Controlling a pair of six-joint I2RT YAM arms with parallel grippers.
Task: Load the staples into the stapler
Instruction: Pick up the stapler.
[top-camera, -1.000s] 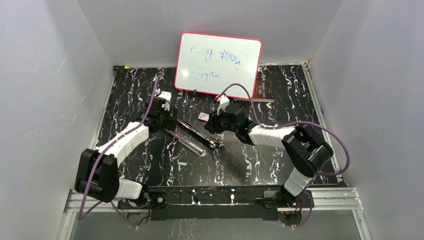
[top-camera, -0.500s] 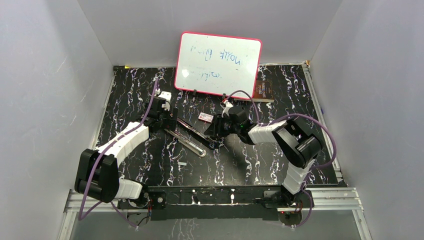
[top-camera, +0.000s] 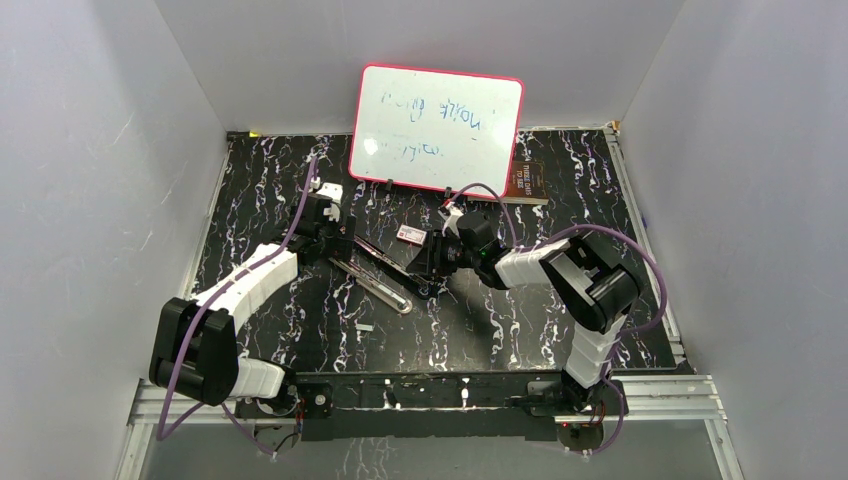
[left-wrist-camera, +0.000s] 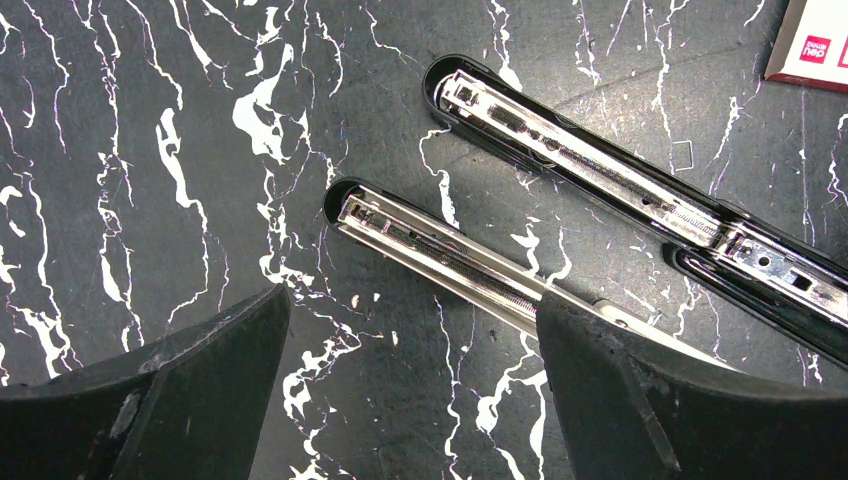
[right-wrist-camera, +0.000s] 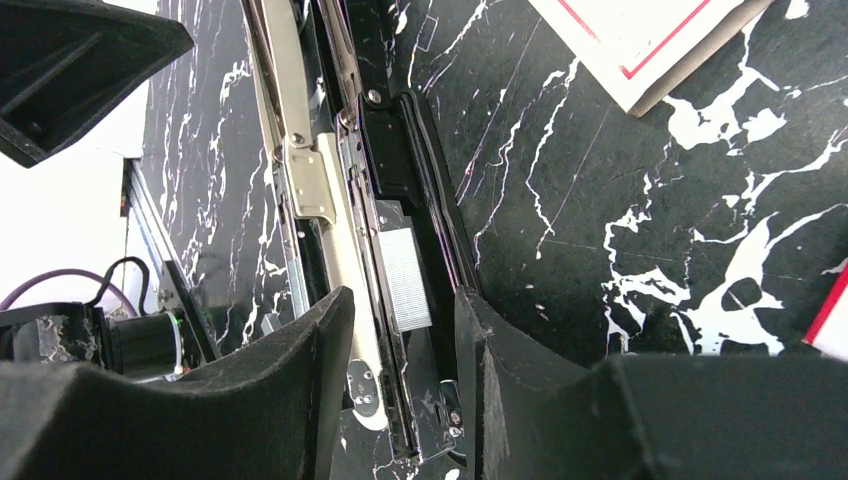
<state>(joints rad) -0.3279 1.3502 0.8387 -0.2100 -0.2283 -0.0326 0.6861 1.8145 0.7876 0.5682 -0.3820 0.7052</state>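
One strip of staples (right-wrist-camera: 405, 278) lies in the rail of the open stapler (right-wrist-camera: 400, 150) near its hinge, on the desk (right-wrist-camera: 600, 200). The right fingers (right-wrist-camera: 300, 370) straddle it half apart and the left fingers (left-wrist-camera: 200, 400) stand wide apart. Best to seat the strip flat and straight before closing.

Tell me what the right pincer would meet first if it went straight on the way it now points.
Probably the staples, lying in the open stapler just ahead of the right pincer. Depth is unclear; the stapler's metal rail beside them could come first.
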